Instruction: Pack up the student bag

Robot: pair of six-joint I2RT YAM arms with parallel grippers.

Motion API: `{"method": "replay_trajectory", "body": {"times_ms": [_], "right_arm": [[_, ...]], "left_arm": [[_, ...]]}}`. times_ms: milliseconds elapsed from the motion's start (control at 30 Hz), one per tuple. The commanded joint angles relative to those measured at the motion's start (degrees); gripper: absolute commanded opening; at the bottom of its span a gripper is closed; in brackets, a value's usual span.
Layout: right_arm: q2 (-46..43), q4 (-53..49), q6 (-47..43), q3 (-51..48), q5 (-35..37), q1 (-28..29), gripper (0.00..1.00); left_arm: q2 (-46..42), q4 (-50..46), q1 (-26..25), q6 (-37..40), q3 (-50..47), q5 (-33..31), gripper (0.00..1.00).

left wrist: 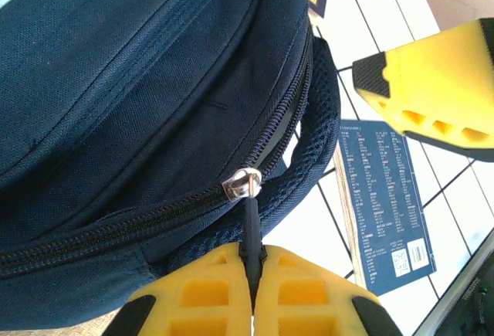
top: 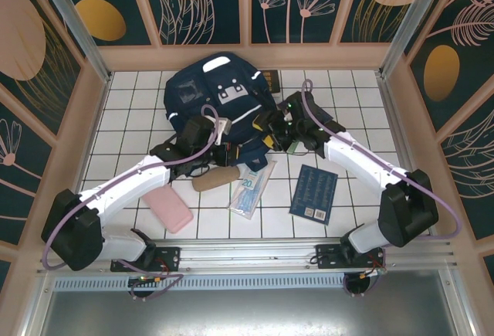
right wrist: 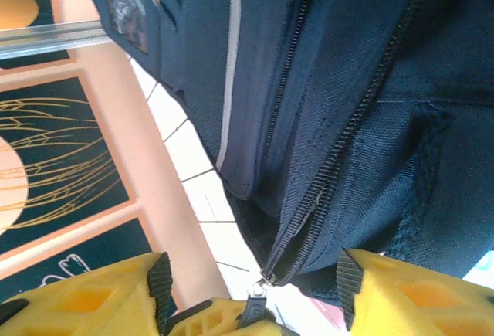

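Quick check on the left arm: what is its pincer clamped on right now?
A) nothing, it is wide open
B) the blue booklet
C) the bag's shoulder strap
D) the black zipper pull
D: in the left wrist view the left pincer is shut on the black zipper pull, which hangs from the silver slider on the student bag.

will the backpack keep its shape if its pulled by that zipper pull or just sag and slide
Probably floppy: the student bag is soft navy fabric lying slumped on the tiled table. Pulled by the zipper pull pinched in the left gripper, the cloth would likely bunch before the whole bag moves. The glossy tiles suggest it may then slide easily.
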Motion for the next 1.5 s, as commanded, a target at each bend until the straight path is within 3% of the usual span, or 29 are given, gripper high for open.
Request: {"method": "replay_trajectory", "body": {"times_ms": [0,333,433,600,1033,1467], "right_arm": [[-0.26,2.52,2.61,-1.22,-0.41,0.55,0.62],[7.85,4.56,2.58,-0.40,-1.44,2.20,0.57],[10.41,6.71,3.00,0.33,-2.06,2.26,0.44],[12.70,6.42,2.62,3.27,-1.57,1.96,0.00],[7.91,5.34,3.37,1.58,-0.40,-2.68,0.00],[4.57,3.45,-0.54,0.77,-1.89,-5.72,0.00]], "left_arm": [[0.02,6.08,-1.02,-0.56,2.59,1.16,0.00],[-0.59,6.16,-1.70,-0.43,2.58,1.42,0.00],[-0.55,6.24,-1.88,-0.16,2.54,1.98,0.00],[-1.37,5.91,-1.97,0.14,1.71,0.99,0.00],[-5.68,1.78,-1.94,0.14,-3.59,-9.37,0.00],[-7.24,0.34,-1.81,-1.12,-5.68,-14.60,0.00]]}}
